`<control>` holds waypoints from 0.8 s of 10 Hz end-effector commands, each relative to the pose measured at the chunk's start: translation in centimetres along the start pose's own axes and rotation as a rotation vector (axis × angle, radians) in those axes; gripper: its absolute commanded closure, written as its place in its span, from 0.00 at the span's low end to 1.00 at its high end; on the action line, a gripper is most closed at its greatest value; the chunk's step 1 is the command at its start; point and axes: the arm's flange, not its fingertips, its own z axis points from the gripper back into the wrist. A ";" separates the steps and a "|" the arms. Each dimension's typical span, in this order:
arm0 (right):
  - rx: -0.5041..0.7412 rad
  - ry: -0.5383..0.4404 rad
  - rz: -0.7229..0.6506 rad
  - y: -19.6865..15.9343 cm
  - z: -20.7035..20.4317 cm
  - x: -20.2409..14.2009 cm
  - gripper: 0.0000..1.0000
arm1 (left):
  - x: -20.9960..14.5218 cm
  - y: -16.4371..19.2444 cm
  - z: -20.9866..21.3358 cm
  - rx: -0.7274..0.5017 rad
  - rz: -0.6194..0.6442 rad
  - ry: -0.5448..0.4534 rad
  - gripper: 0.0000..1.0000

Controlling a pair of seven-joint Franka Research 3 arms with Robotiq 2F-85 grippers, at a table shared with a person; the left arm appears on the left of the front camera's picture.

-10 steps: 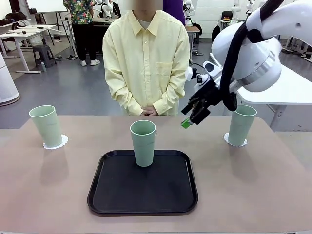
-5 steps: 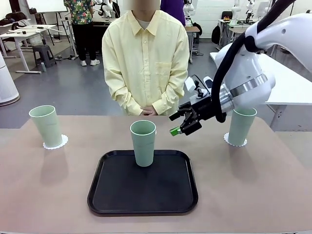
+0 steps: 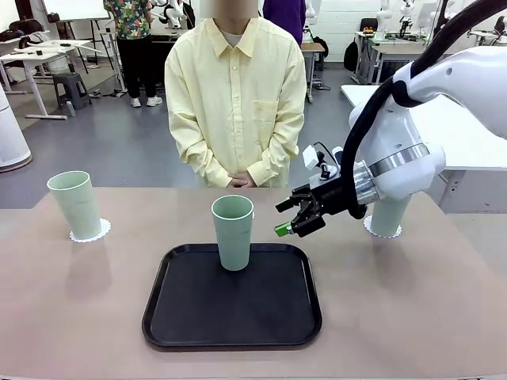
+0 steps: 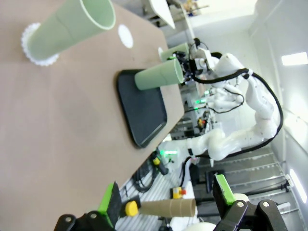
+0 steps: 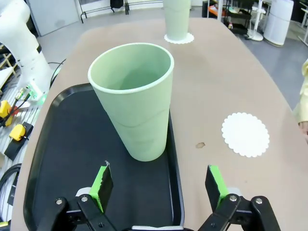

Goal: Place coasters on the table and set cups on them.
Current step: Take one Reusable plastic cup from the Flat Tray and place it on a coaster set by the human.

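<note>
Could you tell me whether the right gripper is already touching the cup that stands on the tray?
Apart. In the right wrist view the right gripper is open, with black tray showing between its green pads and the cup; neither pad touches it.

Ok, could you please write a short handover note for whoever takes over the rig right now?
Right gripper: open, empty, aimed at the cup on the tray.
Left gripper: open, empty, above the table.
Done: left cup and right cup each stand on a coaster.
Left: the free coaster lies on the table beyond the tray; the tray cup likely goes there.
</note>
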 end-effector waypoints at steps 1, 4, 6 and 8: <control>0.004 -0.002 0.012 -0.1 0.2 0.5 0.00 | -0.2 -0.1 0.2 -0.001 0.000 0.002 0.00; -0.004 -0.120 0.043 -0.1 -0.4 0.1 0.00 | -0.2 -0.1 0.2 -0.001 0.000 0.002 0.00; 0.042 -0.175 0.059 1.1 -1.5 -0.8 0.00 | -0.2 -0.1 0.2 -0.001 0.000 0.002 0.00; 0.083 -0.178 0.089 2.8 -3.3 -1.0 0.00 | -0.2 -0.1 0.2 -0.001 0.000 0.002 0.00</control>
